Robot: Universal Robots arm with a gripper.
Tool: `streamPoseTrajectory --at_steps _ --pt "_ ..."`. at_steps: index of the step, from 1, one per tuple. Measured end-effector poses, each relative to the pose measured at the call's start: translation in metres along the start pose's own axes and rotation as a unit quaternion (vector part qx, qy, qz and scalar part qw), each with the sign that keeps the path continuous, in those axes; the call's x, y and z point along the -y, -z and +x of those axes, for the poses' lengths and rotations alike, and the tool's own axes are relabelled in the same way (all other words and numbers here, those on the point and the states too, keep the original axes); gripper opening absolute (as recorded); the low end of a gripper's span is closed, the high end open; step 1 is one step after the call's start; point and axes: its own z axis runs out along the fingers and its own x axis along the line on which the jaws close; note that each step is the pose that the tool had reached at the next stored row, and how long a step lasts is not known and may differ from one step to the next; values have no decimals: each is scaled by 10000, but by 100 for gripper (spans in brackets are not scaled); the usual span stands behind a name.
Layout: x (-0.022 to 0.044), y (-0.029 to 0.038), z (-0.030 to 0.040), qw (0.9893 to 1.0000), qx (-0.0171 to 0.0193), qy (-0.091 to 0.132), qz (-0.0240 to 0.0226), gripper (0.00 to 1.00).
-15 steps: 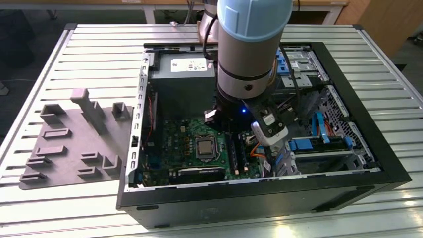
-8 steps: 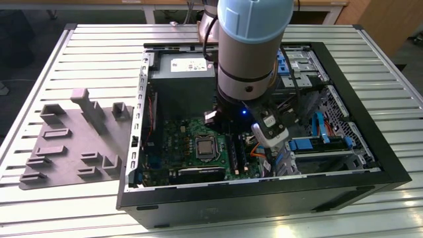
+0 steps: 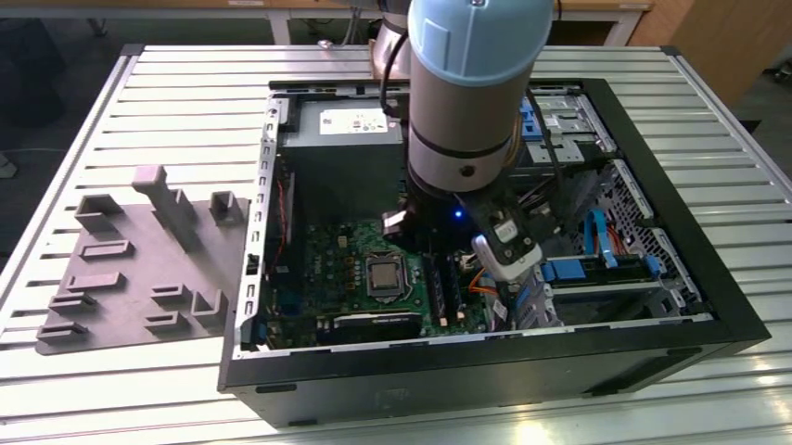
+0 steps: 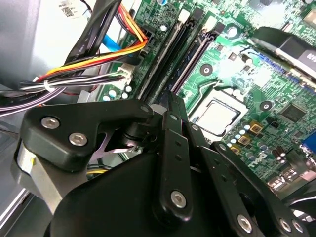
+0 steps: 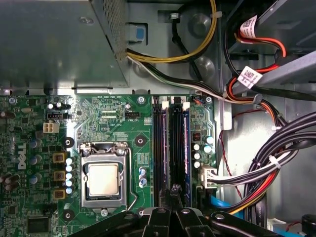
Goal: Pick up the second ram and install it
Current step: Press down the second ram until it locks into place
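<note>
- While the arm reaches down into the open computer case (image 3: pixel 693 306), the gripper (image 5: pixel 174 192) sits directly over the motherboard's memory slots (image 5: pixel 163 148), beside the processor socket (image 5: pixel 103 180).
- In both wrist views the fingers (image 4: pixel 174 116) stand pressed together, with no visible gap.
- The second ram (image 5: pixel 185 148) appears to stand seated in a slot, just beyond the fingertips; contact cannot be confirmed.
- The grey tray (image 3: pixel 136 269) lies on the table outside the case.
</note>
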Motion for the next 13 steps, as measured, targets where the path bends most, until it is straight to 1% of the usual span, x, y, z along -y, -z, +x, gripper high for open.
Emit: streamPoseTrajectory --at_steps 13 --pt "82 4 -2 10000 0 0 0 11"
